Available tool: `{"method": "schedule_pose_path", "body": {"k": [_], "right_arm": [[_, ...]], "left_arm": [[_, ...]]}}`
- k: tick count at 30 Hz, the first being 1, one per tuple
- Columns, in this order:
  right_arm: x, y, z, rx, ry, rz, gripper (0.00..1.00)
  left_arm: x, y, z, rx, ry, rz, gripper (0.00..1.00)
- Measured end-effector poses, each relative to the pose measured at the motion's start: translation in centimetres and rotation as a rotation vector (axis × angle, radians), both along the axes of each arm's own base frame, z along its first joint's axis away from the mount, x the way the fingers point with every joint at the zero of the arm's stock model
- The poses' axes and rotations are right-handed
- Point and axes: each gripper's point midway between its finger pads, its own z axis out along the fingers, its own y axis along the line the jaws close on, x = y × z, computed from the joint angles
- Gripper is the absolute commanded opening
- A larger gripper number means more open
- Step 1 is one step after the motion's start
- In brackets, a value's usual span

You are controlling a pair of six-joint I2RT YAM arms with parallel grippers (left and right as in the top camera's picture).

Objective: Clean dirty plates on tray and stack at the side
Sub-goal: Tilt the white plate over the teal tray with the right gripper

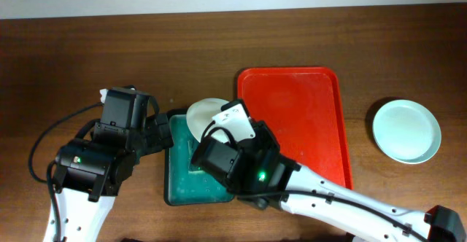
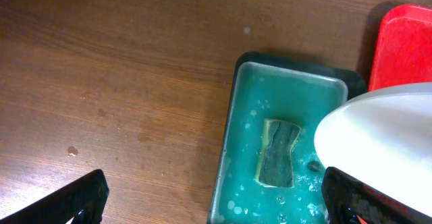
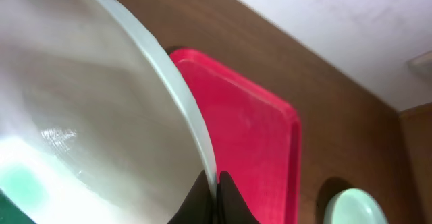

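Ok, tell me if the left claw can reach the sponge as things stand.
Probably yes: the sponge lies uncovered in the basin below the open left claw; the plate in the right claw overhangs only beside it.

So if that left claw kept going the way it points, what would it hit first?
Probably the rim of the green basin or its soapy water, though depth is unclear; the left gripper hangs open over that edge, beside the white plate.

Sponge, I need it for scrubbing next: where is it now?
In the left wrist view the sponge lies in the soapy green basin, just left of the white plate above it.
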Motion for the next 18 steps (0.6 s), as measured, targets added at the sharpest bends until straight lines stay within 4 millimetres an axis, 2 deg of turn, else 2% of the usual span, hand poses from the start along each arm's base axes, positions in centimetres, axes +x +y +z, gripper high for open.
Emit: {"method": "schedule_pose_path", "body": {"k": [5, 8, 18], "right_arm": [[-1.5, 0.9, 3.0, -0.088, -0.186, 0.016, 0.04], [-1.9, 1.1, 4.0, -0.109, -0.244, 0.014, 0.04], [-1.9, 0.9, 4.4, -0.12, -0.268, 0.003, 0.04]], "left_arm": [[0.0, 0.0, 0.0, 0.0, 0.0, 0.0, 0.99], [0.0, 0.0, 0.0, 0.0, 0.0, 0.0, 0.99], [0.0, 0.0, 0.0, 0.0, 0.0, 0.0, 0.99]]}}
